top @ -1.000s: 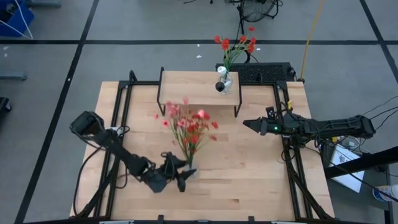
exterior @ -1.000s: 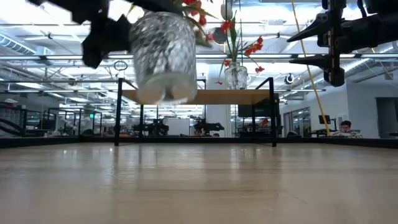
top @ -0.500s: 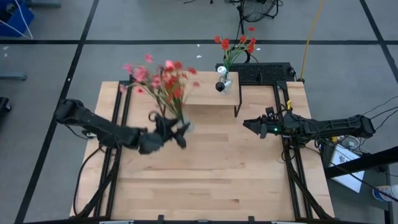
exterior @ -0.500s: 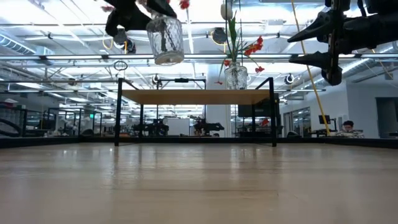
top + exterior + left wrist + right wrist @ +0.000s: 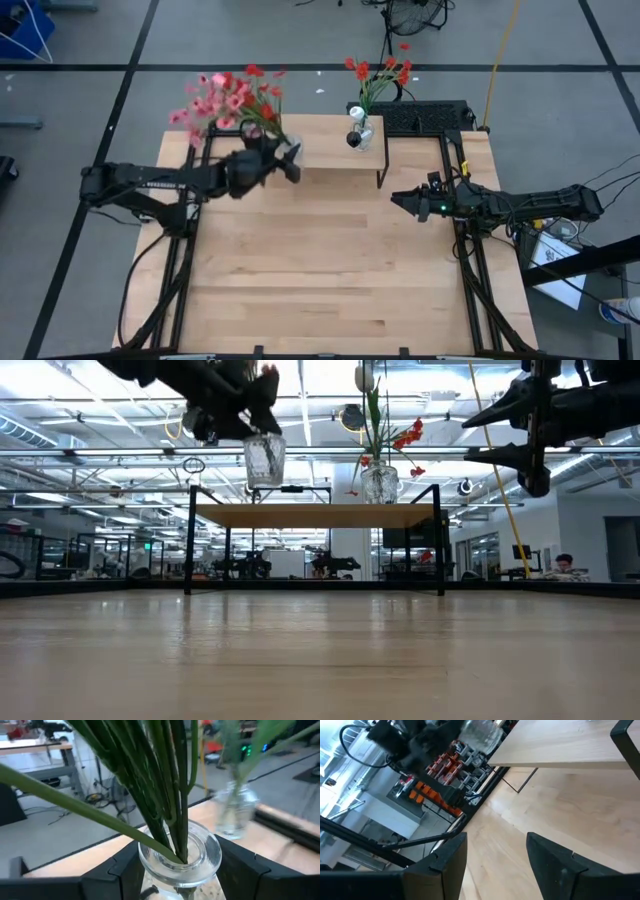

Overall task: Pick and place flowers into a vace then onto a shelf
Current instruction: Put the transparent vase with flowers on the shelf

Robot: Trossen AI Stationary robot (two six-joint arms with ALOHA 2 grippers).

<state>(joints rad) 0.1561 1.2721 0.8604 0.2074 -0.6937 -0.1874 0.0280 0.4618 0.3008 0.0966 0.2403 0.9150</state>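
Left gripper: clamped on clear glass vase of red-pink flowers, above light wooden shelf.
Right gripper: fingers apart, empty, hovering.

The shelf stands on the wooden table, bearing one glass vase of flowers.

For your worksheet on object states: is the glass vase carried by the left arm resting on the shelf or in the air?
In the air. The vase hangs in the left gripper, above the shelf top, not touching it.

Two matte black jointed arms with exposed black cables; right arm shows a small green indicator light near its wrist; blocky black fingers
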